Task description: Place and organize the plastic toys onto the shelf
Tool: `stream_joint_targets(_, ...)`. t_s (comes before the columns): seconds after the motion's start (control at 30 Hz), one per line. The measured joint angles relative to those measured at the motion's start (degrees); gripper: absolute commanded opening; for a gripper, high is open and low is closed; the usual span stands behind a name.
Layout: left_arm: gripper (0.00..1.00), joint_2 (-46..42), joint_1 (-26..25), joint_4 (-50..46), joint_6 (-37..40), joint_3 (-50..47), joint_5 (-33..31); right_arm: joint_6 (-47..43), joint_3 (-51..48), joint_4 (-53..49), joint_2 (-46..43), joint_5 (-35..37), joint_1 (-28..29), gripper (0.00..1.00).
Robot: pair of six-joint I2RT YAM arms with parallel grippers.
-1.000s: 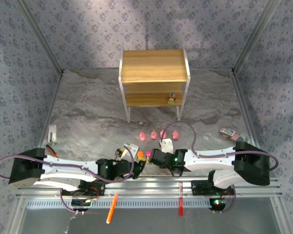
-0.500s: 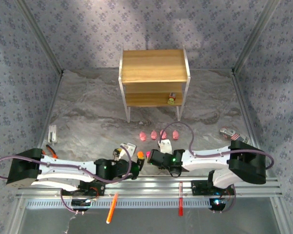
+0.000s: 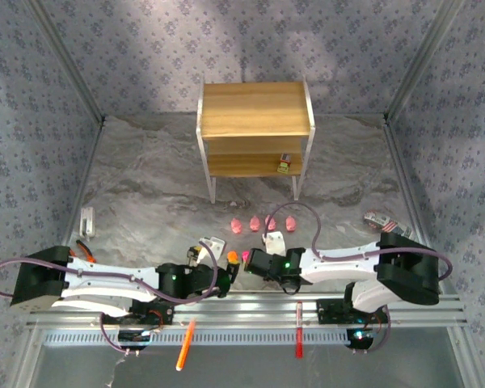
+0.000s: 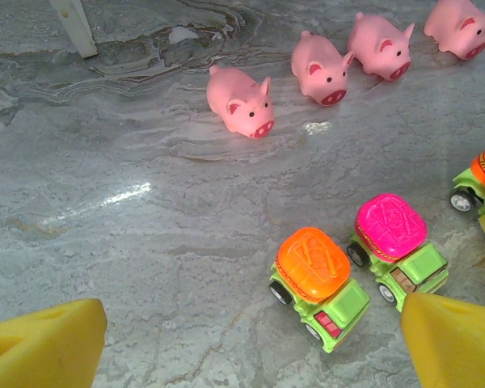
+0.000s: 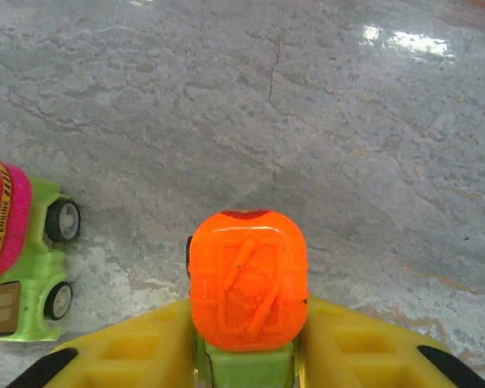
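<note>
The shelf (image 3: 255, 133) stands at the back, and a small blocky toy (image 3: 284, 165) rests on its lower board. Four pink pigs (image 3: 263, 222) line up on the table, the nearest pig (image 4: 241, 101) at the left end of the row. In front of my open left gripper (image 4: 250, 356) sit an orange-topped truck (image 4: 319, 283) and a magenta-topped truck (image 4: 396, 246). My right gripper (image 5: 246, 331) is shut on another orange-topped green truck (image 5: 248, 279), one yellow finger on each side of its body. Both grippers (image 3: 224, 273) (image 3: 253, 260) sit low near the front edge.
An orange pen (image 3: 185, 344) and a red pen (image 3: 298, 339) lie on the rail at the near edge. A small white object (image 3: 87, 220) sits at the left and a striped toy (image 3: 381, 221) at the right. A shelf leg (image 4: 73, 24) stands beyond the pigs.
My right gripper has moved a little down and its fingers have closed in on the orange-topped truck. The left arm shifted slightly, jaws unchanged.
</note>
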Motion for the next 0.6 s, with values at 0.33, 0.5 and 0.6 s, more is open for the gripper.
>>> stream_joint_targets(0.33,0.93,0.24,-0.09,4.50,3.39,-0.02,1.57,0.39,1.62,-5.92,-4.83,4.96,0.31,0.33)
stream_joint_targets(0.5,0.93,1.66,-0.09,5.95,4.50,-0.02,2.36,-0.15,3.91,-8.81,-7.52,6.84,-1.31,0.33)
stream_joint_targets(0.6,0.93,2.62,-0.09,6.49,4.92,-0.02,2.99,-1.51,5.55,-10.54,-9.22,7.91,-2.78,0.33)
